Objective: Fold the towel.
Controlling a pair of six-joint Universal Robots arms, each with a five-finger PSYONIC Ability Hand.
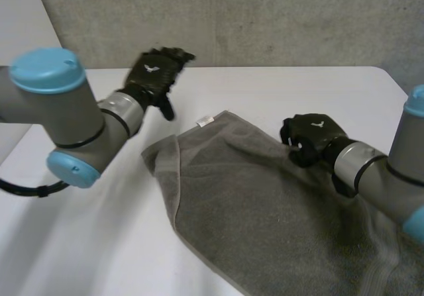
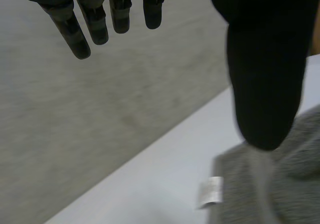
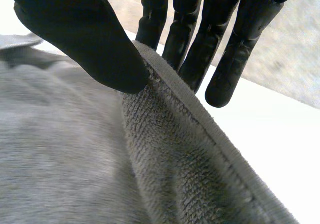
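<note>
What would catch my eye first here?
A rumpled grey towel sprawls across the white table. The right hand pinches its far edge between thumb and fingers. The left hand hangs open above the table, near the corner with the white label.

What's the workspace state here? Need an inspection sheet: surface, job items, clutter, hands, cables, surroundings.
Surface: white table, bare around the cloth.
Job's things: grey towel lying mostly flat but rumpled, one side edge partly turned over; white tag at its far corner.
Clutter: nothing seen.
Hands: left hand open, raised above the table beyond the tag corner, touching nothing; right hand pinches the towel's hemmed edge between thumb and fingers, lifting it slightly.
Cables: a black one at the left arm.
Surroundings: grey concrete-like wall behind the table.
</note>
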